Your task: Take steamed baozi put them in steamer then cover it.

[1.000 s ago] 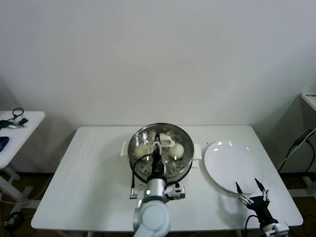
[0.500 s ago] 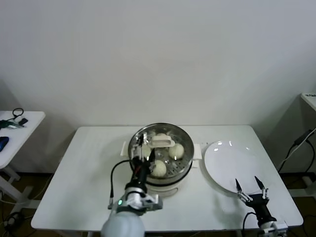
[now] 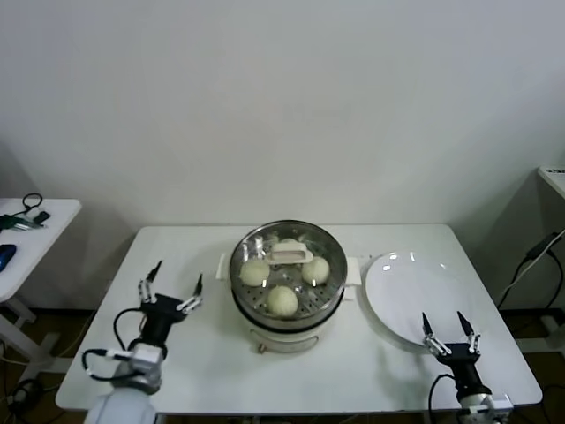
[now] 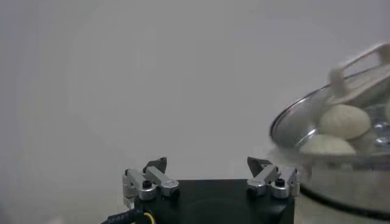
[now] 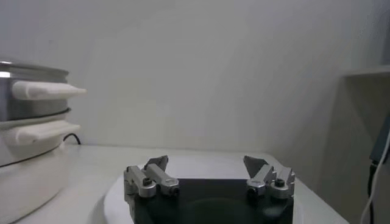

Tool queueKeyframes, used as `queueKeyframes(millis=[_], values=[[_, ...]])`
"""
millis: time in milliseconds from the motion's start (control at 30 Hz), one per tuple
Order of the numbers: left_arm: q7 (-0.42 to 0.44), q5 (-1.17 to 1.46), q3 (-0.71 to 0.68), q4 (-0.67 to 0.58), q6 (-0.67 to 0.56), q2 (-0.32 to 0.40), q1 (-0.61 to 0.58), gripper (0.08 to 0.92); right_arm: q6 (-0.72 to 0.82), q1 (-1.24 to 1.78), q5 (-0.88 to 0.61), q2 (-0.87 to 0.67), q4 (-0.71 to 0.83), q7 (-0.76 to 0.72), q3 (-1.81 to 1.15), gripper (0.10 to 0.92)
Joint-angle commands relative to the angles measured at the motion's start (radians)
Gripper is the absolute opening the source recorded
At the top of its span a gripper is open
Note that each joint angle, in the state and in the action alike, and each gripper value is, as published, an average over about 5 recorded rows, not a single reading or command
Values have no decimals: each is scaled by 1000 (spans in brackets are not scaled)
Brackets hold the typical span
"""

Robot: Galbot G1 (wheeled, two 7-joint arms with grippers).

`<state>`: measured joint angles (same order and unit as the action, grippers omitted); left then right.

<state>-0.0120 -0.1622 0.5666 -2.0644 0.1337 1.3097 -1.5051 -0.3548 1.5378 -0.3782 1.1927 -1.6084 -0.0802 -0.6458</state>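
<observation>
The steamer [image 3: 284, 320] stands mid-table on its white base. The clear glass lid with a white handle [image 3: 290, 254] lies on it. Several cream-white baozi [image 3: 282, 301] show through the glass on the perforated tray. My left gripper [image 3: 172, 287] is open and empty over the table, left of the steamer and apart from it. In the left wrist view [image 4: 210, 163] the steamer [image 4: 341, 176] and baozi [image 4: 344, 120] show beyond it. My right gripper [image 3: 448, 329] is open and empty at the white plate's [image 3: 410, 287] front edge; it also shows in the right wrist view [image 5: 206, 159].
A small side table [image 3: 53, 212] with dark items stands to the far left. A cable [image 3: 530, 261] and a shelf edge [image 3: 554, 177] are at the far right. The steamer's white side handles [image 5: 46, 90] stick out toward the plate [image 5: 116, 198].
My left gripper has let go of the lid handle and drawn back left and toward the table's front. The lid stays on the steamer. The right gripper has hardly moved.
</observation>
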Motion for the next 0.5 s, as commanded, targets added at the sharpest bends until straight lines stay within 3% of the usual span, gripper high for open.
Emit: queueKeyframes(millis=[33, 233, 500], values=[[-35, 496, 214, 110, -166, -69, -80, 823, -25, -2, -33, 12, 6, 8, 5, 823], [-21, 468, 151, 207, -217, -31, -85, 823, -20, 6, -32, 13, 5, 8, 4, 823], [2, 434, 84, 238, -244, -6, -89, 823, -29, 8, -35, 19, 6, 9, 5, 823]])
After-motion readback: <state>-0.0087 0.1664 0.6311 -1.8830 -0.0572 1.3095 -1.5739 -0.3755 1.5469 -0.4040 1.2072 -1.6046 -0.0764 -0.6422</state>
